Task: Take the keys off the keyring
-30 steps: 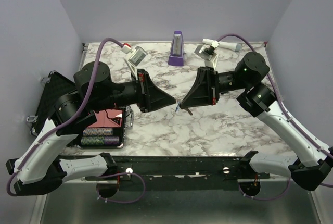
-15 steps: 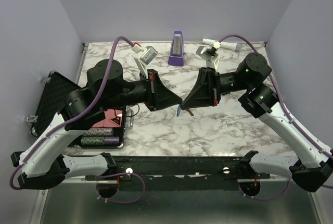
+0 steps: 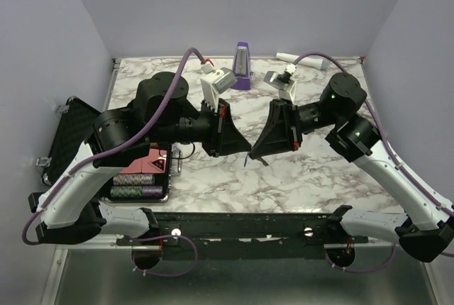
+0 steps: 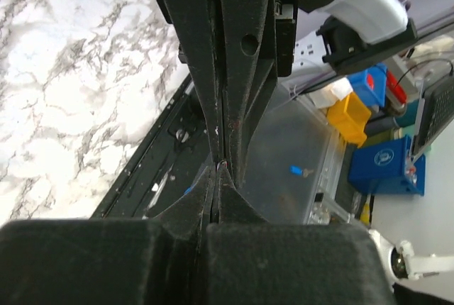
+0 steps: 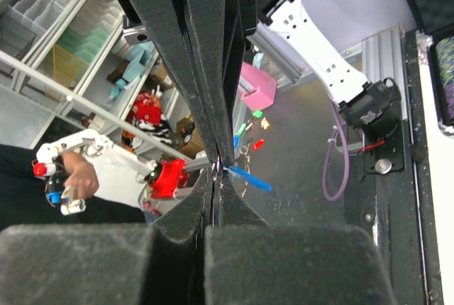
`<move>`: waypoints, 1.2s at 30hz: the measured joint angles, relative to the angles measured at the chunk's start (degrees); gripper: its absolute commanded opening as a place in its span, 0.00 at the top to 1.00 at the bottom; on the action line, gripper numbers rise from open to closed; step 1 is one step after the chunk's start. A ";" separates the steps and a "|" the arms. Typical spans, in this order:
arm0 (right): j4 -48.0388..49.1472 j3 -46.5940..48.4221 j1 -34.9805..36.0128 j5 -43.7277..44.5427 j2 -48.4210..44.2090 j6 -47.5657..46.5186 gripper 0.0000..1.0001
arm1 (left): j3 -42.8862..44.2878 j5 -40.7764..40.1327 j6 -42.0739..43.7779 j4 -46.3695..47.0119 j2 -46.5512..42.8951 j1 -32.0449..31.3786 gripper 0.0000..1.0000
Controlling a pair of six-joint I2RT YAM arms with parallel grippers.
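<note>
Left claw (image 3: 245,151) slid shut against my right claw (image 3: 253,156) pinching the keys (image 5: 250,178); skewed pulling could drop them

In front of the purple block (image 3: 242,66) the table (image 3: 319,170) is bare, but your left gripper (image 3: 245,149) and right gripper (image 3: 255,154) meet there, tip to tip. Far left of it sits the black case (image 3: 71,131).

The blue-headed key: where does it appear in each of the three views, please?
Top external: the blue-headed key hangs at the centre, just below the meeting gripper tips.
Left wrist: I cannot make it out.
Right wrist: near the centre, slanting right from the tips.
Shared landmark: where the left gripper and the right gripper meet tip to tip.
</note>
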 measured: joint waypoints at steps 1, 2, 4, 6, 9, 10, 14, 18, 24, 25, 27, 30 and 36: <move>-0.55 0.00 0.00 -0.39 0.04 -0.13 0.99 | 0.74 0.48 0.83 -1.27 0.59 -0.28 1.00; -1.27 0.00 0.04 -1.01 0.11 -0.39 0.99 | 1.18 1.07 1.53 -2.10 0.98 -0.39 1.00; -2.47 0.00 0.17 -2.14 0.31 -0.68 0.99 | 2.10 2.58 3.04 -3.74 1.97 -0.46 1.00; -3.39 -0.02 0.22 -3.58 0.55 -0.94 0.99 | 2.95 4.28 4.55 -5.18 2.99 -0.48 1.00; -5.03 -0.02 0.48 -5.92 1.05 -1.79 0.99 | 4.22 7.41 7.02 -7.15 4.57 -0.48 1.00; -5.46 -0.02 0.55 -6.69 1.25 -1.95 0.99 | 4.68 8.26 7.69 -7.76 5.11 -0.46 1.00; -7.04 -0.02 0.98 -10.05 1.99 -2.64 0.99 | 5.18 12.59 10.05 -9.05 6.75 -0.31 1.00; -8.26 -0.02 1.40 -13.03 2.29 -2.97 0.99 | 5.51 16.94 11.85 -9.44 8.28 -0.26 1.00; -9.25 -0.02 1.62 -16.46 2.54 -2.99 0.99 | 5.51 21.94 13.18 -9.22 9.99 -0.26 1.00; -9.27 -0.02 1.64 -16.92 2.62 -2.99 0.99 | 5.51 22.29 13.31 -9.18 10.14 -0.26 1.00; -9.29 -0.02 1.79 -17.33 2.75 -3.02 0.99 | 5.95 22.58 13.46 -9.53 10.47 -0.26 0.96; -9.40 -0.02 1.81 -17.20 2.73 -3.56 0.99 | 7.82 21.84 13.42 -11.34 11.34 -0.33 0.70; -11.13 -0.02 1.81 -14.01 1.64 -5.51 0.99 | 8.85 14.71 11.80 -13.94 10.91 -0.48 0.45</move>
